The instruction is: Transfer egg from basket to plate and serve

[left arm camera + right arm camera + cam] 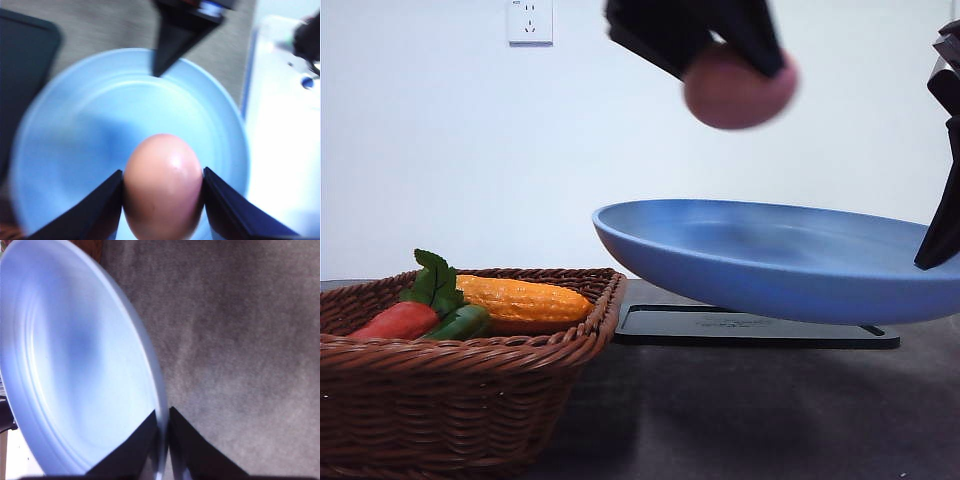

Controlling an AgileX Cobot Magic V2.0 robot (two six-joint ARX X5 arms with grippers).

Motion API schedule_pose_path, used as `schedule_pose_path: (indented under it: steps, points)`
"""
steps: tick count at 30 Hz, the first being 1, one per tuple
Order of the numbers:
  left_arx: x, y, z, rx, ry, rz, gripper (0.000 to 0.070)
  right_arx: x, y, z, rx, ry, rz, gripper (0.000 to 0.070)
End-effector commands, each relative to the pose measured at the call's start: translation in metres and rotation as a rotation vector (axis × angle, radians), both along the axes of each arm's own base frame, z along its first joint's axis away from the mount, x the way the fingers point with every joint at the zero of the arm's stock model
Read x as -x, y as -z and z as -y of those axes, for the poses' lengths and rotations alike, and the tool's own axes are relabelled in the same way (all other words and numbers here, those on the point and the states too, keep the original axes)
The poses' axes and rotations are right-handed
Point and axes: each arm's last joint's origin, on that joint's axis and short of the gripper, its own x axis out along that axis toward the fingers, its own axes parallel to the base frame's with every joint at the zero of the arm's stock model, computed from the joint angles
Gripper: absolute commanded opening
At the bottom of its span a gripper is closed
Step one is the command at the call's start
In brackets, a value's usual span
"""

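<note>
One egg (740, 88) above plate (770, 260)

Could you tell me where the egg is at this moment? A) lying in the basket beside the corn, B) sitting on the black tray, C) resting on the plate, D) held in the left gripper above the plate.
D: the egg sits clamped between the jaws of the left gripper, and the front view shows it hanging clear above the plate, which the right gripper holds by its rim.
</note>
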Motion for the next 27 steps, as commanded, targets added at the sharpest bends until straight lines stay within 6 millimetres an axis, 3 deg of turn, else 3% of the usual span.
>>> schedule_pose_path:
  steps: [1, 9, 14, 21, 27]
  points:
    - [0.001, 0.009, 0.013, -0.014, 0.019, -0.015, 0.0136, -0.003, -0.004, -0.001, -0.013, -0.013, 0.015, 0.0]
    - [0.001, 0.047, 0.037, -0.103, 0.041, -0.06, 0.0136, -0.001, -0.004, -0.002, -0.011, -0.025, 0.005, 0.0]
    - [-0.001, 0.057, 0.041, -0.132, 0.02, -0.084, 0.0146, 0.0, -0.003, -0.003, -0.008, -0.033, -0.007, 0.0]
    - [0.001, 0.056, 0.042, -0.128, 0.001, -0.096, 0.0378, 0.002, -0.003, -0.003, -0.006, -0.032, -0.026, 0.0]
    - [0.001, 0.045, 0.037, -0.118, -0.022, -0.101, 0.0376, 0.004, -0.002, -0.003, -0.002, -0.031, -0.059, 0.0]
